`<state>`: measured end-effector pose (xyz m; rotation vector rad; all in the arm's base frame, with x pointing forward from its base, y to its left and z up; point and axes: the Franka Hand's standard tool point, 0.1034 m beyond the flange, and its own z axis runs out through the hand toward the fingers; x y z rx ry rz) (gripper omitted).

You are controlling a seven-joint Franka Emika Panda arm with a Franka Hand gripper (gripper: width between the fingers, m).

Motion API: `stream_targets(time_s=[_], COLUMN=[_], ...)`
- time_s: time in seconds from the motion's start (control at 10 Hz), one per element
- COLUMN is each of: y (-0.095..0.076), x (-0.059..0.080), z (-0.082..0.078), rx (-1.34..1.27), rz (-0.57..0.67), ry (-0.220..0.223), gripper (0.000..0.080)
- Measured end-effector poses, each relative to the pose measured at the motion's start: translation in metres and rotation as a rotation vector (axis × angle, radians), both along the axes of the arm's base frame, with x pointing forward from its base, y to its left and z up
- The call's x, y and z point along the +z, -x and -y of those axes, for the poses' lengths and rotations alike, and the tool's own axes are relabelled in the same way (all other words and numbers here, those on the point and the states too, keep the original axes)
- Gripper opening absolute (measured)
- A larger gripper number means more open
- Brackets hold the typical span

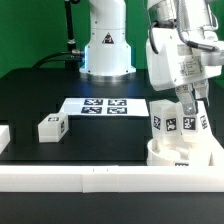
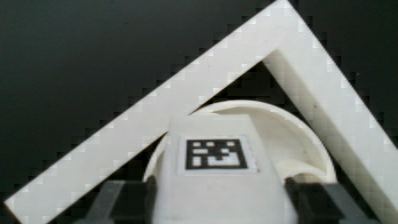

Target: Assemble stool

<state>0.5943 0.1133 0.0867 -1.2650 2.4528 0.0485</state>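
The tool (image 1: pixel 187 107) is clamped on a white blocky tagged plastic leg (image 2: pixel 217 158). The leg stands on the thick round white plastic seat (image 1: pixel 172 152), in the black worktop's (image 1: pixel 40 92) near corner on the exterior view's right. A spare leg (image 1: pixel 52 127) lies near the opposite edge.

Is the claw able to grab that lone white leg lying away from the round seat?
Probably not yet: the gripper seems shut on another leg at the seat. Once it lets go, likely yes; the lone leg lies uncovered, apart.

Ext. wide, frontal; wrist close; leg (image 2: pixel 215 155) shared
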Motion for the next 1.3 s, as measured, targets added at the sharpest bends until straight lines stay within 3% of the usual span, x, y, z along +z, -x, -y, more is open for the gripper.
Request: stream_targets(time_s=[0.1, 0.2, 0.4, 0.6, 0.8, 1.3], y=[0.000, -0.002, -0.005, -0.006, -0.004, -0.007], x=[0.000, 0.004, 0.016, 0.038, 0.033, 0.038], z=[0.001, 0.005, 0.011, 0.012, 0.012, -0.004], rx=[0.010, 0.044, 0.087, 0.153, 0.156, 0.904], rz=[0.003, 0.018, 0.051, 0.099, 0.091, 0.171], ry=[0.003, 0.015, 0.025, 0.041, 0.043, 0.277], gripper=[0.0518, 0.0607, 0.0641, 0.0647, 0.0648, 0.0648])
